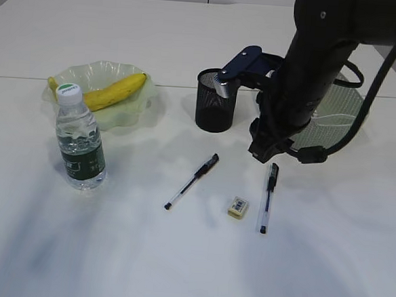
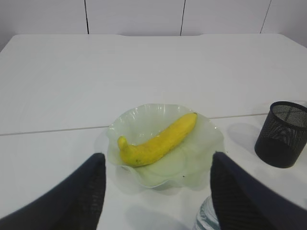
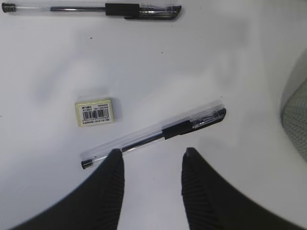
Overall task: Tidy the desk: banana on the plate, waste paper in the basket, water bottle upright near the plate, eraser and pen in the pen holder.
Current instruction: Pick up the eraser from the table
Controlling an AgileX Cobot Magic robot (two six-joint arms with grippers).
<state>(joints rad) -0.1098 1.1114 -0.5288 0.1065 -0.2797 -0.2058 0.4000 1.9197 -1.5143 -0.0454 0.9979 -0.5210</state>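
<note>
The banana [image 1: 113,91] lies in the pale green plate [image 1: 134,111] at the back left. Just in front of it the water bottle [image 1: 79,142] stands upright. In the left wrist view my left gripper [image 2: 157,155] hangs open and empty before the plate [image 2: 201,143] and banana [image 2: 158,143]. One pen [image 1: 267,197] lies under my right gripper [image 1: 264,153]. In the right wrist view that gripper [image 3: 151,152] is open just short of this pen [image 3: 158,134]. The eraser [image 3: 94,111] lies to its left, with a second pen [image 3: 91,8] beyond. The pen holder [image 1: 215,101] stands behind. The waste paper is out of view.
The green basket [image 1: 340,107] sits at the back right, mostly hidden behind my right arm [image 1: 312,68]. A blue and silver part of that arm [image 1: 236,68] hangs over the pen holder's rim. The second pen [image 1: 192,181] and the eraser [image 1: 237,206] lie mid-table.
</note>
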